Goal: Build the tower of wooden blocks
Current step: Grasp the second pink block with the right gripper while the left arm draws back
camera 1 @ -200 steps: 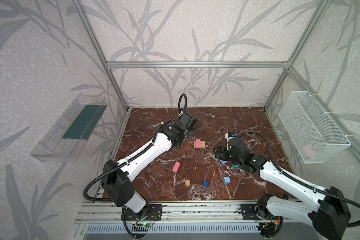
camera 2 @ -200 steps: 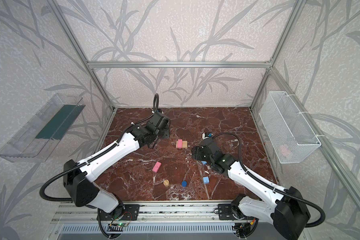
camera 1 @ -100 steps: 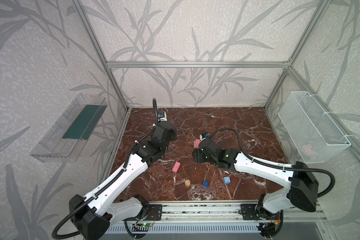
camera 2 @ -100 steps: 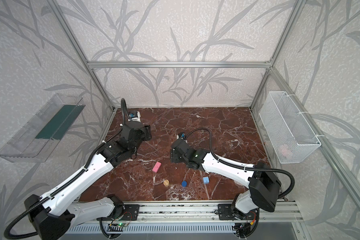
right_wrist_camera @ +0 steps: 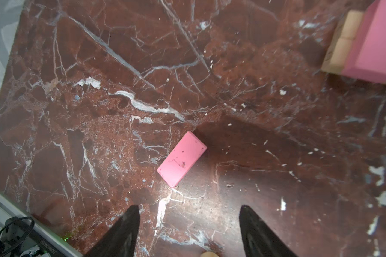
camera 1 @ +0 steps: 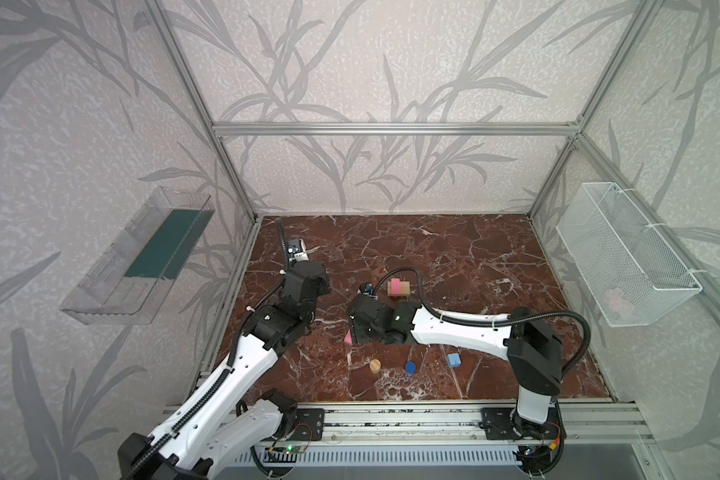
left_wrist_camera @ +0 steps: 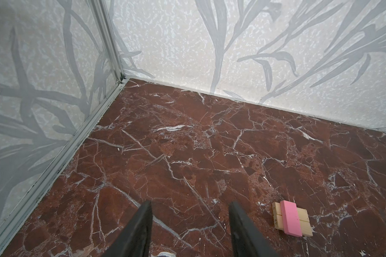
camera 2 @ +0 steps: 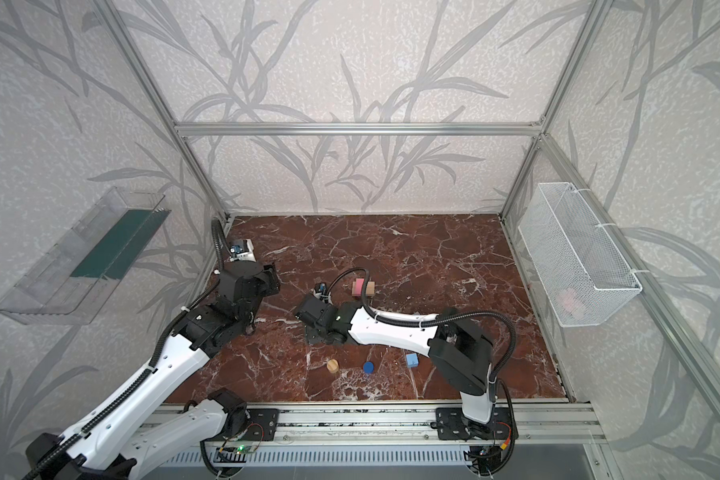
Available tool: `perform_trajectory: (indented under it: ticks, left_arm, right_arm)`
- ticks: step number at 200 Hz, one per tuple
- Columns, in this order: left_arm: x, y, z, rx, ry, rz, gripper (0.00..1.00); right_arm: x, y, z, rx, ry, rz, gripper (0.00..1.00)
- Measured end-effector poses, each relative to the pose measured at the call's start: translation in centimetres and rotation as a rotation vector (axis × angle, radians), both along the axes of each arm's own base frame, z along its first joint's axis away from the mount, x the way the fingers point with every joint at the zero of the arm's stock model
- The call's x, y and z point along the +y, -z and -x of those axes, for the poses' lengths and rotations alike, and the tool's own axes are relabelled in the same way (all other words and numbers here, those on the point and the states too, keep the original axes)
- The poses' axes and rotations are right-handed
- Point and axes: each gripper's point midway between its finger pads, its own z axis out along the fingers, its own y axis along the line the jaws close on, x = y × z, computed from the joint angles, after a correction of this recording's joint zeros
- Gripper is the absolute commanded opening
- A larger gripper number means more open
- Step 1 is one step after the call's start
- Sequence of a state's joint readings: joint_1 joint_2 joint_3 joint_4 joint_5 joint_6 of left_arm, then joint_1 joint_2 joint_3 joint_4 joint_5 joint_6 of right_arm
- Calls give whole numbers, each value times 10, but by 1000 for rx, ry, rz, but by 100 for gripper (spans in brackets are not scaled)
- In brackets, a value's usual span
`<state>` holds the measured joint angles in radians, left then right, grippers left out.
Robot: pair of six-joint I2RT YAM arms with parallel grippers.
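**Loose pink bar (right_wrist_camera: 182,159) to be fetched for the tower (camera 1: 399,288), mid-tabletop (camera 1: 454,253).**
Two tan bars (left_wrist_camera: 276,217) are crossed by one pink bar (left_wrist_camera: 291,221). The loose one is found flat just ahead of the right tool (right_wrist_camera: 188,208), spread and empty, so a descent and a pinch across its narrow sides are needed. One tan cylinder (camera 1: 375,365), one dark blue cylinder (camera 1: 410,366) and one light blue block (camera 1: 454,360) are counted; others may be hidden under the right arm (camera 1: 454,332). The left tool (left_wrist_camera: 189,203) is spread, empty.

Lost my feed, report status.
Left gripper open, empty. Right gripper open, facing loose pink wooden bar. Tower: pink bar across two tan bars. Nothing blocking.
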<state>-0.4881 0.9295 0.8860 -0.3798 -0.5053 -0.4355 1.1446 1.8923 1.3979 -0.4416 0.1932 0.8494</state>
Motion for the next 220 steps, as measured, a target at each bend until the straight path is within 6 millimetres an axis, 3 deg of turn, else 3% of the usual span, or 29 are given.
perform_trajectory:
  ticks: [24,96,145,220]
  left_arm:
    - [8,-3,3,-12,-30,-16,54]
    - [30,-2,9,-18,-105,-71,54]
    - [31,1,7,-9,-107,-80,54]
    - [30,7,2,9,-106,-86,54]
  right_arm:
    - [5,16,4,33,6,27,67]
    - [34,30,-8,57,22,43,65]
    - [28,51,-5,89,39,107,61]
    - [34,56,-8,93,40,116,58]
